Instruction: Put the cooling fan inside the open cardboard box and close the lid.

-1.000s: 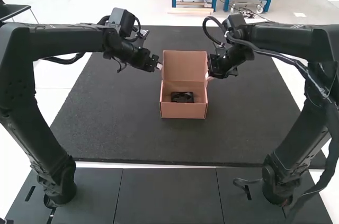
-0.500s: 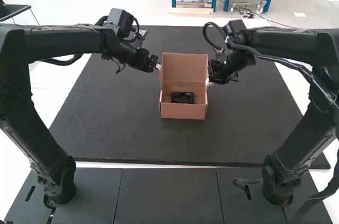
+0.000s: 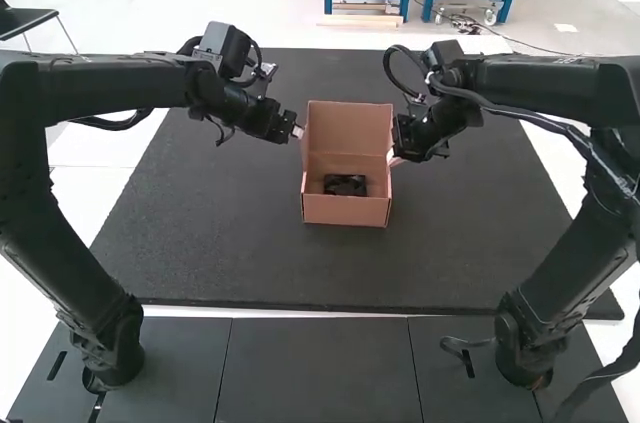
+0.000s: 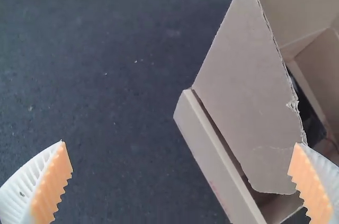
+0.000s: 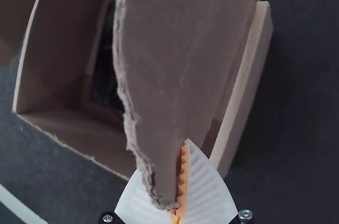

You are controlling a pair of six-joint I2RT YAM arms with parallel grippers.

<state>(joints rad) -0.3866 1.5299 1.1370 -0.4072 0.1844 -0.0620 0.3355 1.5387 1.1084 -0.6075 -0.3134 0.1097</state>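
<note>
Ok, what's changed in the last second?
The right pincer, shut on the right side flap of the cardboard box, has dipped slightly. The open left pincer edged a little back from the left flap. The box and the cooling fan inside stayed put.

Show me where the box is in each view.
High view: box in the middle of the mat, between left gripper and right gripper.
Left wrist view: box corner and left flap, beyond the open left gripper.
Right wrist view: open box, its right flap pinched by the right gripper.
Shared landmark: the black mat.
</note>
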